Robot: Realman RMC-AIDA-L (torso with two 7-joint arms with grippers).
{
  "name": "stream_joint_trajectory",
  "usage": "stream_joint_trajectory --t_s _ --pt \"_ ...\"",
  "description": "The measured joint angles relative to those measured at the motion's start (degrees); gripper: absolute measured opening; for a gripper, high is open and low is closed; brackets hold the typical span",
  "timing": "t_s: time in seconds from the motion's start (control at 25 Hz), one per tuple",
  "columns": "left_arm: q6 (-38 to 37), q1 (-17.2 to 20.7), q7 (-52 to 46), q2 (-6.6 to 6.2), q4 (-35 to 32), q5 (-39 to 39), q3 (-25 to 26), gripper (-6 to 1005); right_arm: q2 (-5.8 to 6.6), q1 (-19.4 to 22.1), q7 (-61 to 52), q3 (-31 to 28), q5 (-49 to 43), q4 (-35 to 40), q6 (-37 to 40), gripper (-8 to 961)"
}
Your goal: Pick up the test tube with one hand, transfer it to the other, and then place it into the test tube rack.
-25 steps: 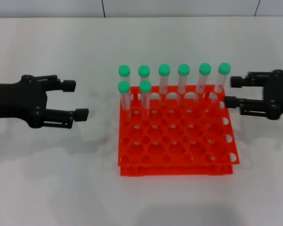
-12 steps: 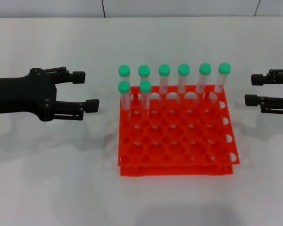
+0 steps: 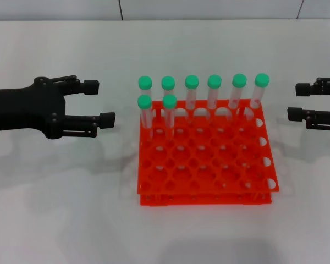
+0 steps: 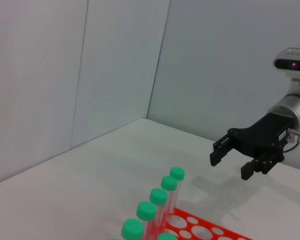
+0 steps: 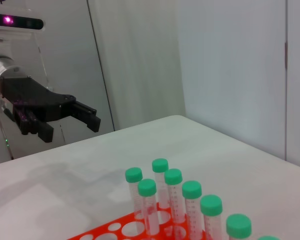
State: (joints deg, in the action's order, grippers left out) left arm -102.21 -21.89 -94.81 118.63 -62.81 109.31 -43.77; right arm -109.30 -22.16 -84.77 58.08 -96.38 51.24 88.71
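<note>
The orange-red test tube rack (image 3: 209, 168) stands in the middle of the white table. Several green-capped test tubes (image 3: 191, 93) stand upright in it: a full back row and two (image 3: 169, 113) at the left of the second row. They look alike, and neither gripper holds one. My left gripper (image 3: 99, 102) hovers open and empty to the left of the rack, fingers pointing at it; the right wrist view shows it farther off (image 5: 70, 129). My right gripper (image 3: 298, 101) is open and empty to the right of the rack, also seen in the left wrist view (image 4: 232, 162).
Bare white table (image 3: 60, 209) surrounds the rack on all sides. A grey wall (image 4: 115, 65) rises behind the far table edge. Most rack holes in the front rows (image 3: 203, 181) hold nothing.
My left gripper has moved right, closer to the rack. My right gripper has drawn back to the right, away from the rack's back right corner. The tubes have not moved.
</note>
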Motion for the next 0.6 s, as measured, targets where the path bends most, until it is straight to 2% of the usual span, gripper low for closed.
stream_joint_trajectory --t_s 0.6 --pt "-0.25 -0.39 -0.43 -0.23 -0.03 0.04 -0.02 886 -0.39 0.36 0.04 -0.07 -0.04 -0.40 -0.30 615"
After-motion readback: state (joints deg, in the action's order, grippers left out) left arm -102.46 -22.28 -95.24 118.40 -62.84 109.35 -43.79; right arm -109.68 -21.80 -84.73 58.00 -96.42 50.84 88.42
